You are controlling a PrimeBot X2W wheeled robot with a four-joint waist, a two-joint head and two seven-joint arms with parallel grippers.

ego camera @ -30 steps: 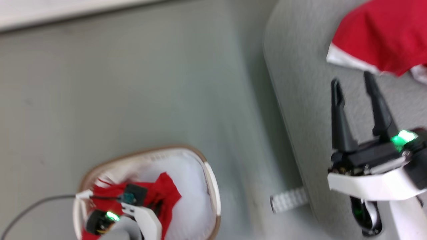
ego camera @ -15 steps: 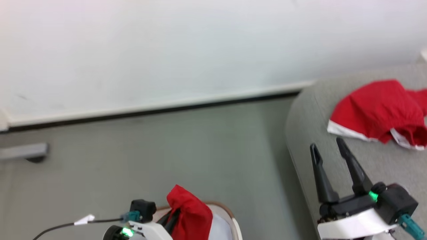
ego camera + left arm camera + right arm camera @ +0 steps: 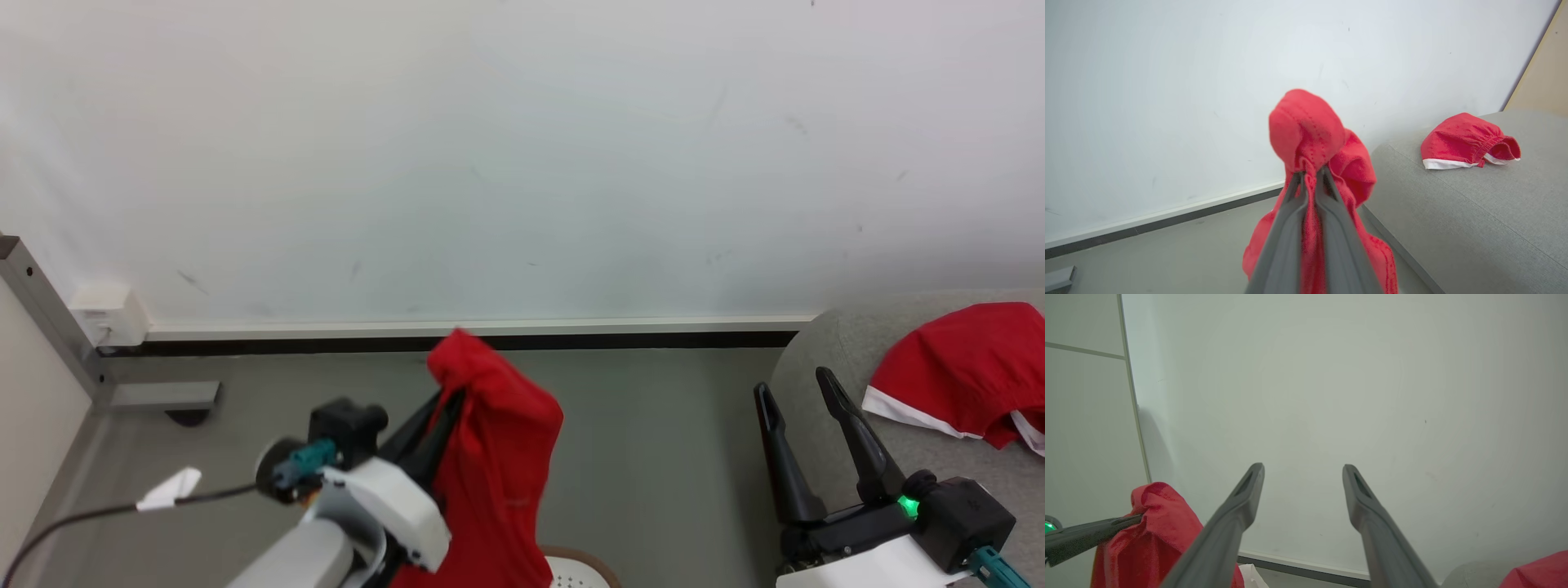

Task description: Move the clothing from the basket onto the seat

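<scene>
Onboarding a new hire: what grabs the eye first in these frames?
The red garment hanging from the shut left gripper, mid-frame in the head view, basket rim just below. Then a second red garment lying on the grey seat at right, near the open right gripper.

A red garment [image 3: 1457, 141] with a white hem band is laid crumpled on the light grey seat [image 3: 1474, 220] (towards the end nearest the wall [image 3: 490, 163]), while the basket [image 3: 571, 578], seen only in part, is stood on the grey floor [image 3: 653, 457] beside it.
</scene>
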